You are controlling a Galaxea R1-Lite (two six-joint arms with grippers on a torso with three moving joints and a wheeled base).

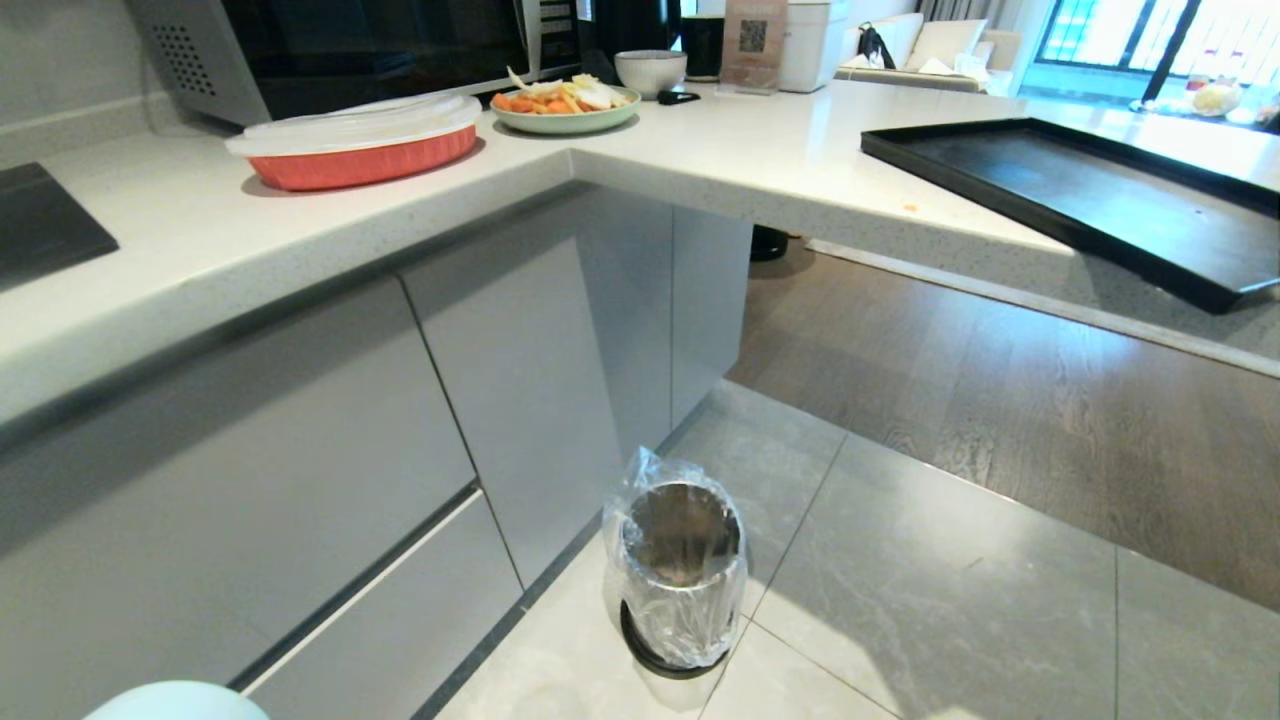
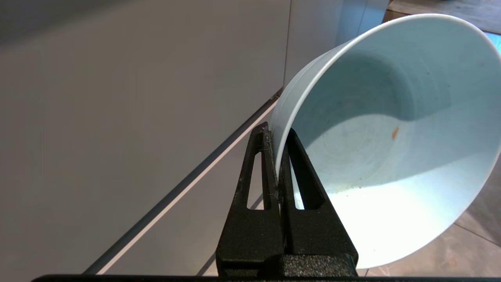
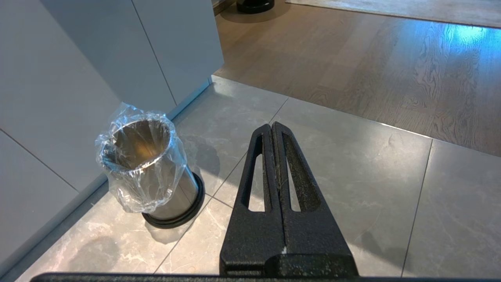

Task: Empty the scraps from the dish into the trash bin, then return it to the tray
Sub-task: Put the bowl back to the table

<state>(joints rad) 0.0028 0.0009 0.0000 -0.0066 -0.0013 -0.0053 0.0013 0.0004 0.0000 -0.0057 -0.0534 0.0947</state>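
Observation:
My left gripper (image 2: 277,131) is shut on the rim of the dish (image 2: 391,156), a pale blue-white glossy bowl tipped on its side next to the grey cabinet fronts. One finger is inside the wall and one outside. Of the scraps, only a tiny orange fleck (image 2: 395,133) shows, stuck inside the dish. The dish's edge (image 1: 180,702) peeks in at the bottom left of the head view. The trash bin (image 1: 683,570), shiny metal with a crinkled clear liner, stands on the floor tiles by the cabinet corner. My right gripper (image 3: 271,125) hangs shut and empty beside the trash bin (image 3: 148,168). The black tray (image 1: 1080,200) lies bare on the counter at right.
On the white counter (image 1: 700,170) sit a red baking dish with a white lid (image 1: 360,145), a pale-green plate of orange and white slices (image 1: 565,105) and a grey-white bowl (image 1: 650,70). Grey cabinet fronts (image 1: 300,450) rise left of the bin. Wood floor (image 1: 1000,400) lies beyond the tiles.

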